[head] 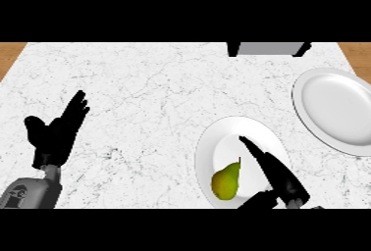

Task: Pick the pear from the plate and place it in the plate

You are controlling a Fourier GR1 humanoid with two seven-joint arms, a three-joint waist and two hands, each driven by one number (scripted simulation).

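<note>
You see: pear point(226, 181) lying on near plate point(217, 147), right hand point(279, 176) just beside it, fingers straight. Second plate point(337, 110) at right. Left hand point(58, 130) resting, fingers relaxed, above marble worktop point(145, 83). No readable writing.

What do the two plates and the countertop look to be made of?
Both the near plate under the pear and the far plate look like glazed white ceramic: smooth, with soft sheen at the rims. The countertop looks like polished white marble, judging by its grey veining.
</note>
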